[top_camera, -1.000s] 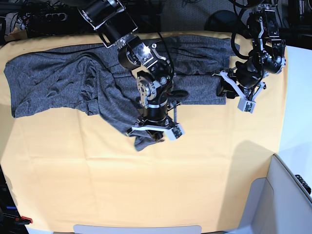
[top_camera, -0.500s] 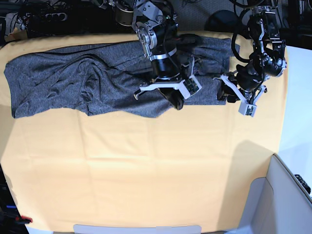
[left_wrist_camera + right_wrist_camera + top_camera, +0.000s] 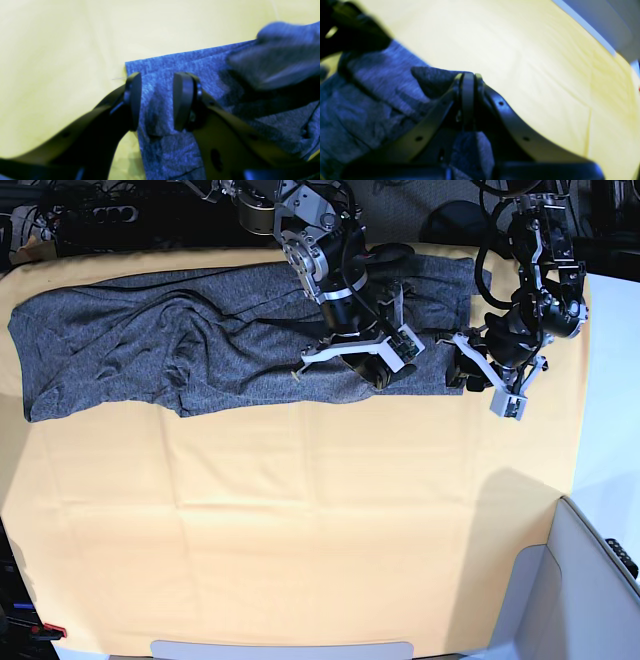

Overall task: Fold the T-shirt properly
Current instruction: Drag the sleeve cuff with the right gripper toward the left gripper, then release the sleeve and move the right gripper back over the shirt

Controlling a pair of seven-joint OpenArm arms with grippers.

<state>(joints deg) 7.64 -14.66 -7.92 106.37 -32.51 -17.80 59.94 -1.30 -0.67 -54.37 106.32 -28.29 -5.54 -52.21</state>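
T-shirt lies spread along the far edge of the desk on the yellow cloth. Right gripper pinched closed on a fold of the T-shirt. Left gripper has its jaws apart, hovering above the T-shirt's corner edge.

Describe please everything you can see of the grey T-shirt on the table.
The T-shirt is heathered dark grey, of soft thin knit, plain without print. It lies wrinkled and partly folded along the far side of the yellow-orange cloth, stretched from left to right. The right gripper is shut on a pinch of its fabric near the middle. The left gripper hovers with jaws apart above the shirt's straight corner edge, nothing between them.
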